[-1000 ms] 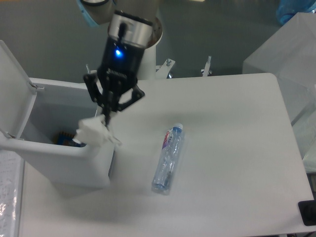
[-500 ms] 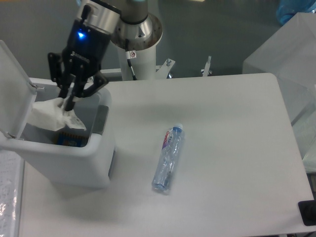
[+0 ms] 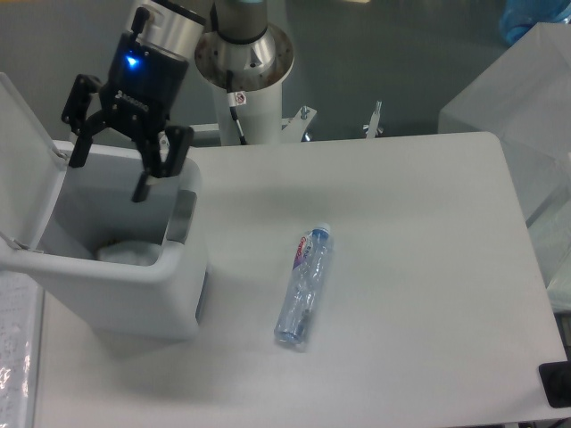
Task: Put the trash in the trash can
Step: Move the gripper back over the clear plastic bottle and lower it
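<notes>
A white table (image 3: 419,267) with rounded corners is filling most of the view, sitting against a grey floor (image 3: 401,53). Two small metal clamps (image 3: 375,120) are standing at its far edge. A translucent white box (image 3: 526,107) is sitting to the right, and a small black object (image 3: 558,385) is showing at the lower right corner.

A white table (image 3: 419,267) carries everything here. The open white trash can (image 3: 134,294) stands at its left side. A clear water bottle (image 3: 303,287) lies flat near the middle.
</notes>
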You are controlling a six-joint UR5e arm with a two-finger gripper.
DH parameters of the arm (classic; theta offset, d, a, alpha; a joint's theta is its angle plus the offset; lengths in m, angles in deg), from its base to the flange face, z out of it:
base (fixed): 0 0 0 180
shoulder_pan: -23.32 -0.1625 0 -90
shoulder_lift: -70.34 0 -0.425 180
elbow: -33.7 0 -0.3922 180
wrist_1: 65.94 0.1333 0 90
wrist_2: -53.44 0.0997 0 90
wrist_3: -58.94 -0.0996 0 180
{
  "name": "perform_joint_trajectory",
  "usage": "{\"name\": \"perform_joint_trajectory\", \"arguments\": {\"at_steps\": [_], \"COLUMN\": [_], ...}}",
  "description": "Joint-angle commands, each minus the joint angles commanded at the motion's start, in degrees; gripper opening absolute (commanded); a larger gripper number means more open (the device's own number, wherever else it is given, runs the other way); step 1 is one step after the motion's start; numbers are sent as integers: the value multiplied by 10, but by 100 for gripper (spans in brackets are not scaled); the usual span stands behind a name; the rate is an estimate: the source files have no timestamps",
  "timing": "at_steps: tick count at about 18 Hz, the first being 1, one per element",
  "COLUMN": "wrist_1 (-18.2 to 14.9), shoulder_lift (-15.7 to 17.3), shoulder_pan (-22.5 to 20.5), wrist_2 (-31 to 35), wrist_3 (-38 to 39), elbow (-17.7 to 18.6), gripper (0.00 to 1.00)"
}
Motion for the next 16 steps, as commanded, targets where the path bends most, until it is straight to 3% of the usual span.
{"name": "perform_joint_trajectory", "arguments": {"at_steps": [8,11,16], "wrist_1": [-3,-4,-3], "shoulder_lift": [-173,-228,-286], "shoulder_pan": [-76,-85,-85], "wrist_2": [3,6,40], "wrist_3": [1,-4,-6], "elbow": [-94,-106,-108], "gripper": [100,100,100]}}
